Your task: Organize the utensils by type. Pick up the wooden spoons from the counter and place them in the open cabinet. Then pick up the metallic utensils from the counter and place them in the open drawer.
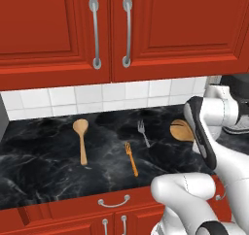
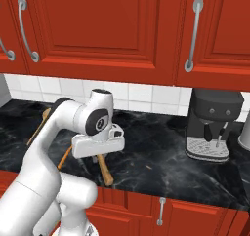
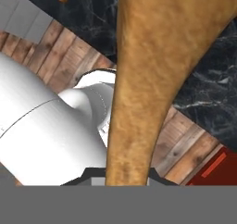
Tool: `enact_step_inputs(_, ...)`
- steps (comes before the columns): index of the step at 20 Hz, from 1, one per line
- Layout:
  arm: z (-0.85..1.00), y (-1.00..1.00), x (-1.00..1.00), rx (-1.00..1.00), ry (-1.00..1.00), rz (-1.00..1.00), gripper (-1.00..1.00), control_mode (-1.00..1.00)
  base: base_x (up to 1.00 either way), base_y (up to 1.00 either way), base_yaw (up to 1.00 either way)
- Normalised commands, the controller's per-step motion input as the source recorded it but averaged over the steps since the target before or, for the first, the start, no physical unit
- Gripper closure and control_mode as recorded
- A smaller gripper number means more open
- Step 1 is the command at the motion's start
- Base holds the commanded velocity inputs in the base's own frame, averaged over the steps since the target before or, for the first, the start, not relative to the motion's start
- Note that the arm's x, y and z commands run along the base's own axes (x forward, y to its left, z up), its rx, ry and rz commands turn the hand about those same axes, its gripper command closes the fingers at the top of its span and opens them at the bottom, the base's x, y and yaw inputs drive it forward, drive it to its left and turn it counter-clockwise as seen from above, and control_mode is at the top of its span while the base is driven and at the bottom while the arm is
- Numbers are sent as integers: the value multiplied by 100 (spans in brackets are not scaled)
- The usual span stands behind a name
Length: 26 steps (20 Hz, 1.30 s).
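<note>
Gripper [image 2: 101,154] clamped on wooden spoon [image 2: 104,170] handle, spoon hanging over counter [image 2: 161,167] front edge; long axis runs straight out from jaws

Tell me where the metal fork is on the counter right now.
In the left base view the metal fork lies on the black marble counter toward the back, between the orange-handled utensil in front of it and a wooden spoon bowl on its right.

Glossy black marble being shown on the counter [image 1: 44,171], matt grainy wood on the wooden spoon [image 1: 81,138], dull grey metal on the fork [image 1: 143,132], smooth red-painted cabinet doors [image 1: 48,25] being lit.
</note>
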Motion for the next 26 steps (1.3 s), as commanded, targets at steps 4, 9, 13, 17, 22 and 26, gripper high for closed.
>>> enact_step_inputs(4,3,4,0,-3,0,3,100,-100,0,0,0)
enact_step_inputs(9,0,0,0,0,0,0,100,-100,0,0,0)
enact_step_inputs(13,0,0,0,0,0,0,100,-100,0,0,0)
enact_step_inputs(17,-4,0,-2,-5,0,0,100,-100,0,0,0)
enact_step_inputs(22,-2,0,-26,-1,-9,2,100,100,-29,-2,4)
enact_step_inputs(26,0,0,0,0,0,0,100,100,-78,-10,8)
